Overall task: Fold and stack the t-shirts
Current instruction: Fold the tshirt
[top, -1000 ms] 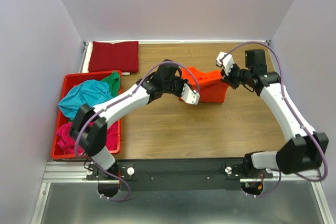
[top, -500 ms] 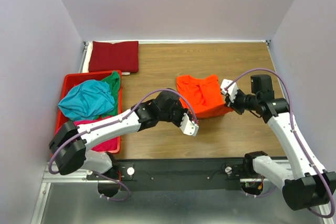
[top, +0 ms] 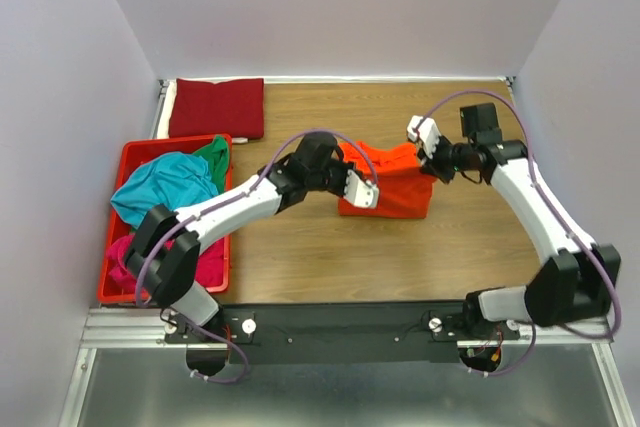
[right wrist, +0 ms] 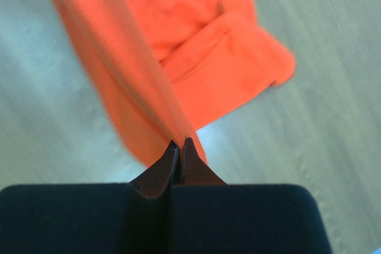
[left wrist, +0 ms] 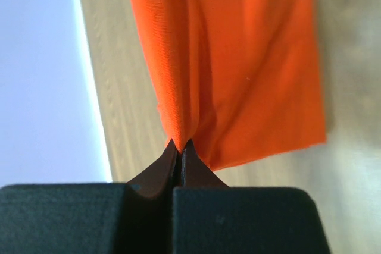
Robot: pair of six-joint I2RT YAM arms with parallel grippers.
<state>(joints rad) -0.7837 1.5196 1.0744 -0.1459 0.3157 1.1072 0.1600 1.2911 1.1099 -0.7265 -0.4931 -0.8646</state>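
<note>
The bright orange t-shirt [top: 392, 182] hangs mid-surface as a soft, creased drape. Half a second ago it lay lower and nearer the arms, so I judge a fold is being swung over. The left fingers [left wrist: 164, 168] and right fingers [right wrist: 158, 173] are each clamped on a thin edge of the matte knit, pulling it taut between them.

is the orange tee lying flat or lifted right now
Lifted, not flat: the left gripper and right gripper each pinch an edge of the orange t-shirt, which hangs draped between them.
</note>
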